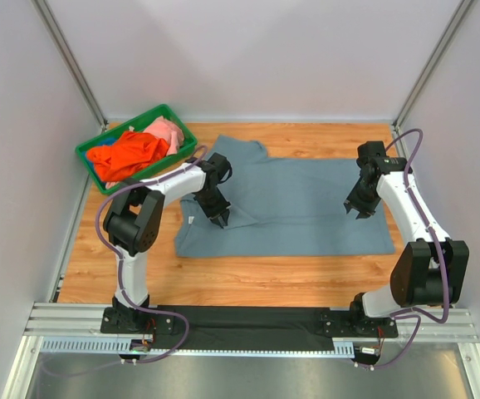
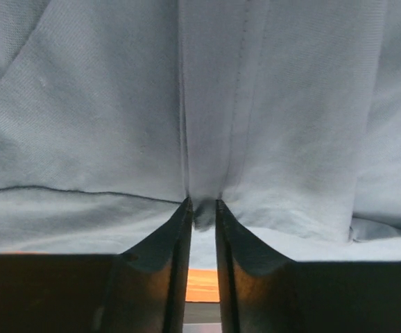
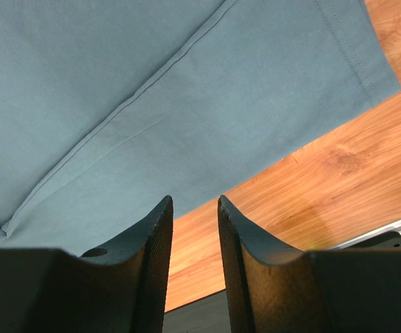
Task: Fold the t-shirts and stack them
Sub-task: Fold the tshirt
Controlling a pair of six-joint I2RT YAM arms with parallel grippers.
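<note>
While the grey tee (image 1: 306, 208) lies spread across the middle of the table (image 1: 265, 278), both arms reach over it from the near edge. It runs wide from left to right, with one sleeve poking out at the far left corner, near the bin (image 1: 90, 160). Its near left part is rumpled; the right half lies flat.

The left gripper (image 1: 221, 218) is down on the tee's left part. In the left wrist view its jaws are nearly together, closing on a small raised pinch of grey cloth (image 2: 117, 125) at the tips (image 2: 202, 205). A stitched seam runs up the cloth straight from the pinch, and a strip of wood shows under the lifted edge.

The right gripper (image 1: 359, 211) hangs over the tee's right part, near its right edge. In the right wrist view its jaws stand a little apart (image 3: 195, 205) with nothing between them; below lie the hemmed edge of the tee (image 3: 152, 90) and bare table (image 3: 325, 166).

The green bin sits at the far left corner, tilted to the table's edges. An orange tee (image 1: 128, 154) is bunched inside it, with a pink tee (image 1: 168, 131) crumpled just beside it at the far end.
</note>
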